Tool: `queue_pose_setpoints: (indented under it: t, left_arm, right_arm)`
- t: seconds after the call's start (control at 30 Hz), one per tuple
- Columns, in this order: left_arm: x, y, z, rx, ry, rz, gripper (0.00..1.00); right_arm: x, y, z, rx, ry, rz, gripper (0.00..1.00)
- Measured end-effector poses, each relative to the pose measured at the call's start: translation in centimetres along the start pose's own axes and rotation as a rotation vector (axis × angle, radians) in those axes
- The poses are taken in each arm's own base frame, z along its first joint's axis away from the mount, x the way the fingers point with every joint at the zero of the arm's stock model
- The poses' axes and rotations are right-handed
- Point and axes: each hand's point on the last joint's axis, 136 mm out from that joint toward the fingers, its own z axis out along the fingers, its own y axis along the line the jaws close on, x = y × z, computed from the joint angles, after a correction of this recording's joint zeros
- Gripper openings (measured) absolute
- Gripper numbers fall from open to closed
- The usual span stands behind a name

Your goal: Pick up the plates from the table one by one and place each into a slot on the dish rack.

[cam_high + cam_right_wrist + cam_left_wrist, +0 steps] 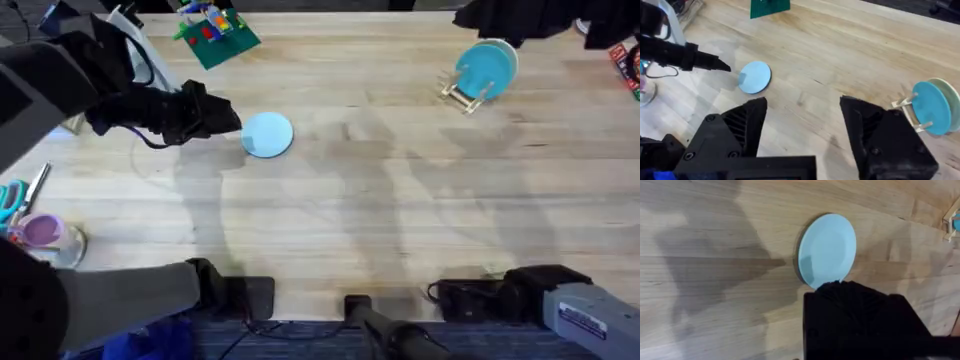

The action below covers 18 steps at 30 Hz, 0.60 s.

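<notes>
Right pincer (802,127): nearest the lens in the right wrist view, its two black fingers stand well apart with nothing between them; the right arm rests near its base, well apart from the sky-blue plate.
Sky-blue plate (267,134): lies flat on the worktop (380,200), the chosen landmark for every place given below.
Left pincer (228,120): reaches in low and sits just beside the sky-blue plate's edge, on the side away from the rack; the left wrist view has its dark body covering that rim, and its fingers are closed.
Teal plate (482,68): stands upright between the pegs of the dish rack (462,94), far across the worktop from the sky-blue plate, with a cream plate (509,55) slotted just behind it.
Green baseplate (216,37): carries toy bricks, beyond the sky-blue plate toward the far edge.
Scissors and clear cup (45,235): well apart from the sky-blue plate, at the left margin.
Step in hand: judged to be the approach to the second plate, one plate being racked already.
Next move: likely needs a finger worked under the thin rim, since the plate lies flush on the wood, then a lift, a carry across to the rack and a turn to upright for a free slot.
</notes>
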Motion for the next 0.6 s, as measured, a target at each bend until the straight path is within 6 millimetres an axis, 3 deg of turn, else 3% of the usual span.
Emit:
queue_pose_setpoints:
  t: [0.6]
  left_arm:
    - [0.05, 0.02, 0.18, 0.004, 0.007, 0.004, 0.038]
  right_arm:
    - [0.0, 0.0, 0.0, 0.0, 0.0, 0.0, 0.869]
